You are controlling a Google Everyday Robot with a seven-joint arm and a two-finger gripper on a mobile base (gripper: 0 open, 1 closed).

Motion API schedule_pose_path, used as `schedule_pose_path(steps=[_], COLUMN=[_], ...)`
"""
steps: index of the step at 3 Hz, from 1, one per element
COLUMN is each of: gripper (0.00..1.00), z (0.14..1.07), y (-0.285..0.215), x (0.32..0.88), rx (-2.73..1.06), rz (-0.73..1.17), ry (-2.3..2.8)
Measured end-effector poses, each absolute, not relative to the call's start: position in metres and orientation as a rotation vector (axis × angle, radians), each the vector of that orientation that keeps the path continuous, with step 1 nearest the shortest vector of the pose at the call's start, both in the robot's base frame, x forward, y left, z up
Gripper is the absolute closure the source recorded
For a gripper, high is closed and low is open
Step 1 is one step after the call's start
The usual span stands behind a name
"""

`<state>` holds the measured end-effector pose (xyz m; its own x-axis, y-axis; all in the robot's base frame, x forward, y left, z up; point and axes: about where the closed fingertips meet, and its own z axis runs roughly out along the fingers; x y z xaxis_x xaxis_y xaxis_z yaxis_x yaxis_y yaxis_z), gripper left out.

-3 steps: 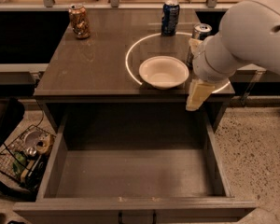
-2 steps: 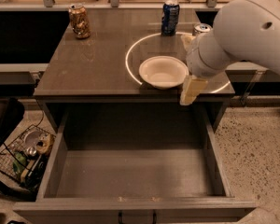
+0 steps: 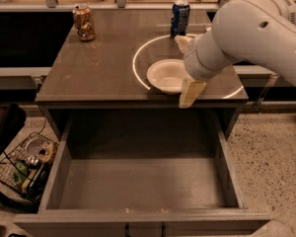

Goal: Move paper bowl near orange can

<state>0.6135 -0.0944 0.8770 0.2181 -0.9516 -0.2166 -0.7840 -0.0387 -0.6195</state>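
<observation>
Leftward since 1 s ago, the tool [image 3: 190, 85] has closed in on the right rim of the bowl [image 3: 165, 76], while the bowl seems unmoved near the front edge of the surface [image 3: 98, 68]. The tool is still open, not yet gripping that rim. Coming from the right probably suits a leftward carry, since the orange can [image 3: 84, 22] stands well apart at the back-left corner.

One paper bowl [image 3: 165, 75], one orange can [image 3: 83, 22], one blue can [image 3: 179, 18], one open drawer [image 3: 138, 181], and one hand [image 3: 185, 73] beside the bowl.
</observation>
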Motion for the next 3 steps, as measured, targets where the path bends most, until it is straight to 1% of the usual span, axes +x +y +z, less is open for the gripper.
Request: schedule_pose_path(steps=[1, 3], gripper=[0.17, 0.63], z=[0.8666, 0.8672], y=[-0.0806, -0.0779], x=[0.6133, 0.6120], rx=[-1.893, -1.899], rz=[-0.303, -0.302], ry=[1.566, 1.559])
